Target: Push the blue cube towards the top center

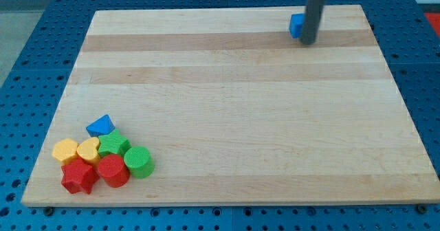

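Note:
The blue cube (295, 25) sits near the view's top edge of the wooden board (227, 107), right of centre. My tip (308, 41) stands right against the cube's right side, with the dark rod hiding part of the cube. The rod comes down from the view's top.
A cluster of blocks lies at the view's bottom left: a blue triangular block (101, 126), a green star-like block (113, 144), a yellow hexagon (65, 150), a yellow heart (88, 150), a green cylinder (139, 161), a red cylinder (112, 170), a red star (79, 177).

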Available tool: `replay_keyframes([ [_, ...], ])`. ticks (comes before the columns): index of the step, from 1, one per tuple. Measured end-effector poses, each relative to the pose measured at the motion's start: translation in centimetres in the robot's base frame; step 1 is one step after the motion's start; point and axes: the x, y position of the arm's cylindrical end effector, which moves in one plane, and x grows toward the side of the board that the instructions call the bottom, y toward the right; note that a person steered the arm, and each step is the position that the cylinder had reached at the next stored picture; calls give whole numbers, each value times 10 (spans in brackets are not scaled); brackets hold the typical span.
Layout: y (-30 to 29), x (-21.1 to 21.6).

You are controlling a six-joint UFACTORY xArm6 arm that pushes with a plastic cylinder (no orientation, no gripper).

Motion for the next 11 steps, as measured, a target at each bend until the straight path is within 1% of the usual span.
replay_keyframes([
  [1,32,5],
  [2,40,-8],
  [3,21,-38],
  [5,-5,-38],
  [11,-145,-33],
])
